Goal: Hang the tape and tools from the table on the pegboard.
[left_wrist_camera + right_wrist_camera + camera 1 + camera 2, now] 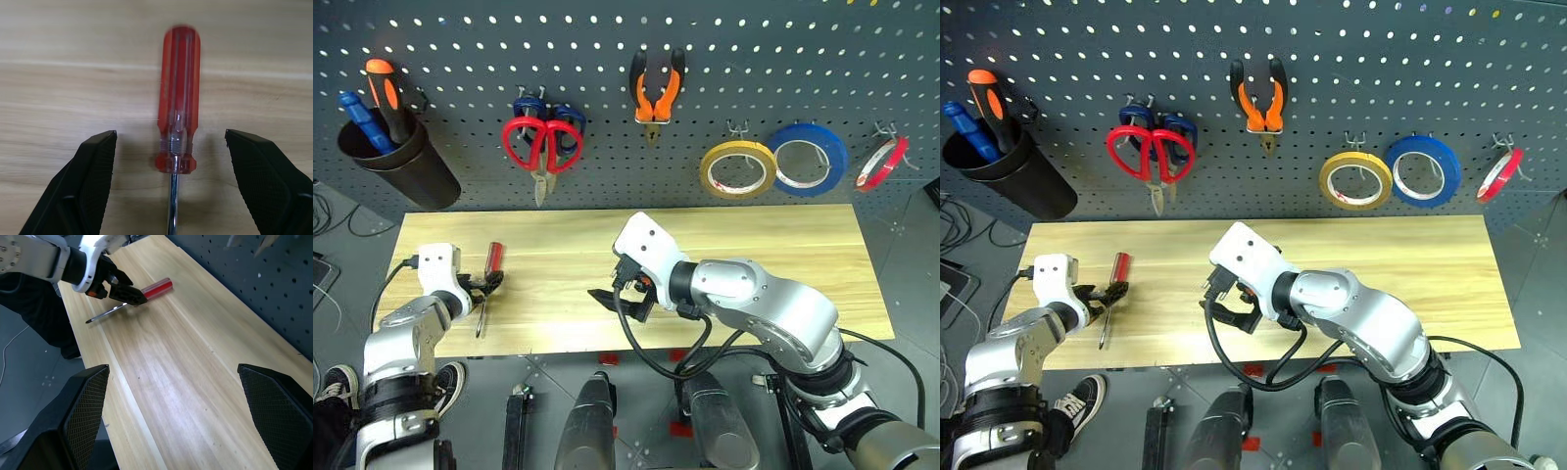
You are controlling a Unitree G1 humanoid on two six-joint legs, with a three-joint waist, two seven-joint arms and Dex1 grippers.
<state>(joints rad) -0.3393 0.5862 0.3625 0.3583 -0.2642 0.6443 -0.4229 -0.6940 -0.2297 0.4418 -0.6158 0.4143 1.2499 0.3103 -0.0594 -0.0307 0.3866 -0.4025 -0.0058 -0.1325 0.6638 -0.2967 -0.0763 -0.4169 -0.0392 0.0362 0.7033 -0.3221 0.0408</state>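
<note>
a red screwdriver (178,98) lies at the table's (754,245) left end, below the pegboard (754,59).
left gripper (171,147) fingers spread either side of its handle, not touching; right gripper (173,382) wide apart over bare planks at centre. scissors (542,142), pliers (656,90) and red tape (882,162) hang on the board. grey floor rims the table; the head views half hide the shaft behind the left fingers.

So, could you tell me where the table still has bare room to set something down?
The table is bare from the right gripper to its right end. Its only crowded spot is the left end, where the open left gripper straddles the screwdriver.
</note>
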